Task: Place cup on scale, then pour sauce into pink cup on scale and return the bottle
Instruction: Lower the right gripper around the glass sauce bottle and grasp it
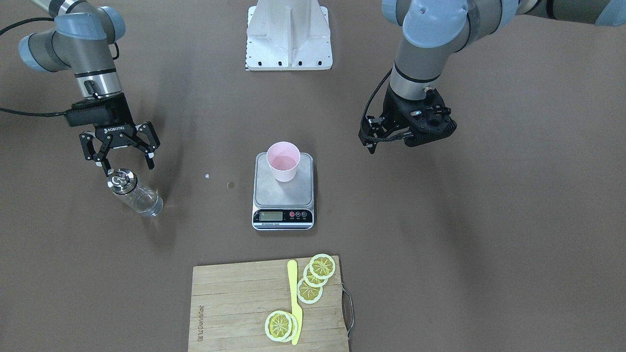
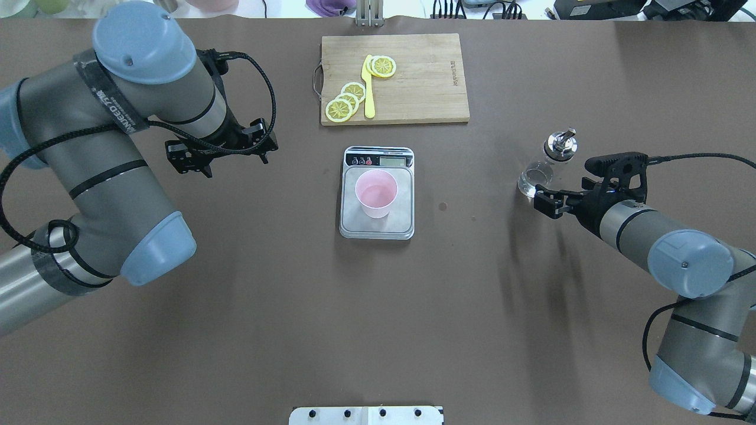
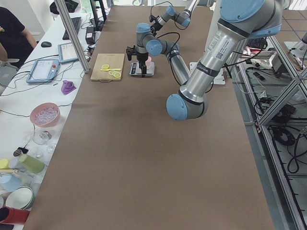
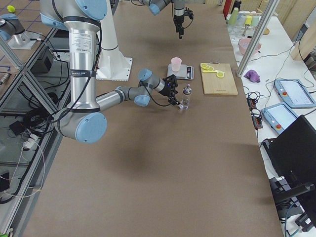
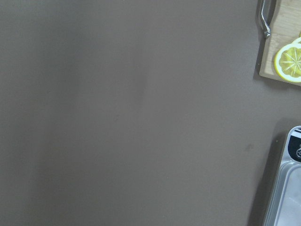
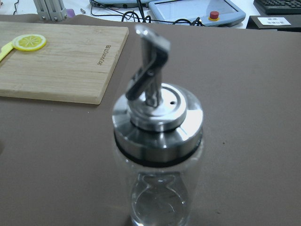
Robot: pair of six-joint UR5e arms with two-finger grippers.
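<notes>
The pale pink cup [image 1: 283, 161] stands upright on the grey steel scale [image 1: 286, 199] at the table's middle; both also show in the overhead view, the cup [image 2: 376, 193] on the scale [image 2: 403, 223]. The clear glass bottle [image 1: 138, 194] with a silver spout cap stands on the table, with a little clear sauce low inside. It fills the right wrist view [image 6: 157, 141]. My right gripper [image 1: 126, 165] is open, just on the robot's side of the bottle's cap, holding nothing. My left gripper [image 1: 410, 139] hangs open and empty, off to the scale's side.
A wooden cutting board [image 1: 234, 303] with lemon slices [image 1: 313, 278] and a yellow knife [image 1: 295, 303] lies across the table from the robot. The white robot base [image 1: 288, 39] is at the near edge. Two small spots [image 1: 230, 185] mark the mat between bottle and scale.
</notes>
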